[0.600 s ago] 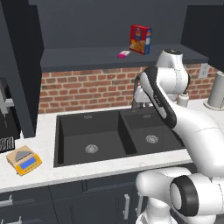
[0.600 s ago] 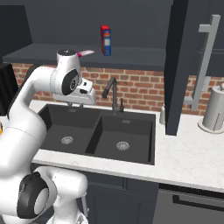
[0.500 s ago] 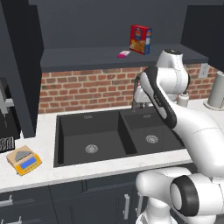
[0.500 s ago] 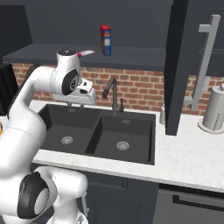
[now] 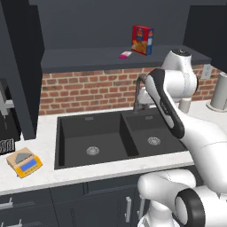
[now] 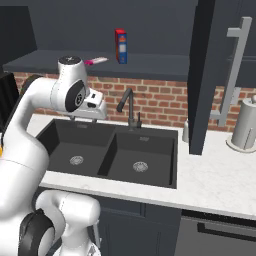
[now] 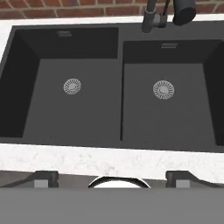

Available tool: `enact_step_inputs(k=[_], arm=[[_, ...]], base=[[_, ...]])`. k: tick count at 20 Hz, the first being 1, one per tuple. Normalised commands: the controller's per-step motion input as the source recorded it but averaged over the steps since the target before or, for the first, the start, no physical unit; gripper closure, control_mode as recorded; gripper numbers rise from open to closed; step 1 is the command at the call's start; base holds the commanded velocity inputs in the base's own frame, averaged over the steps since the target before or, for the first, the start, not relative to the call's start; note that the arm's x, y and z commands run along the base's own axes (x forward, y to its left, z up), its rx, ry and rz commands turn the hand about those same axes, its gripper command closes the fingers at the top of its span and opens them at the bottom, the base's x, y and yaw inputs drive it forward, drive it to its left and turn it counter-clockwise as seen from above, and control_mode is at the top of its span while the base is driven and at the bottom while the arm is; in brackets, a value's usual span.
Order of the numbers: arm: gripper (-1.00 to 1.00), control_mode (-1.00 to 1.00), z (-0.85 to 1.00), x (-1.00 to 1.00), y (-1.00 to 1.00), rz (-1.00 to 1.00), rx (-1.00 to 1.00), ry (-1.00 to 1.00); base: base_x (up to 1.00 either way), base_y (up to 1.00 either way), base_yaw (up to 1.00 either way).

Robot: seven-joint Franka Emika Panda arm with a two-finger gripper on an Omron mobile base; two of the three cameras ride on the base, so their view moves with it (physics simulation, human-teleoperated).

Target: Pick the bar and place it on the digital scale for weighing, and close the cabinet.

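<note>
The bar (image 5: 125, 55) lies flat on the open cabinet's shelf, pink and white, just left of a red and blue box (image 5: 142, 40); from the right base it shows as a bar (image 6: 95, 61) behind my arm's top joint. The digital scale (image 5: 24, 162) sits on the counter far left of the sink, nothing on its plate. The cabinet stands open, one door (image 6: 210, 75) swung out with its long silver handle (image 6: 235, 70). My gripper (image 7: 112, 178) hangs open above the sink, well below the shelf, its fingertips (image 7: 43, 177) wide apart and nothing between them.
A black double sink (image 5: 119, 133) with a dark faucet (image 5: 138, 93) lies under the hand. Another open door (image 5: 20, 66) hangs at the left above the scale. A paper towel roll and a soap dispenser (image 6: 186, 131) stand on the right counter.
</note>
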Motion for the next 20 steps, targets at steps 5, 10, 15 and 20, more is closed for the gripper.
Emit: enact_step_inputs(k=[5, 10, 15, 20], arm=[[-1.0, -1.0, 0.42, -0.06, 0.14, 0.0, -0.06, -0.05], [-1.0, -1.0, 0.44, -0.09, 0.05, -0.03, -0.04, -0.03], [-1.0, -1.0, 0.38, -0.02, 0.14, -0.07, 0.0, -0.1], [-1.0, -1.0, 0.3, 0.0, 0.23, -0.06, 0.0, -0.22]], base=[[0.0, 0.0, 0.0], [0.0, 0.0, 0.0], [0.0, 0.0, 0.0], [0.0, 0.0, 0.0]])
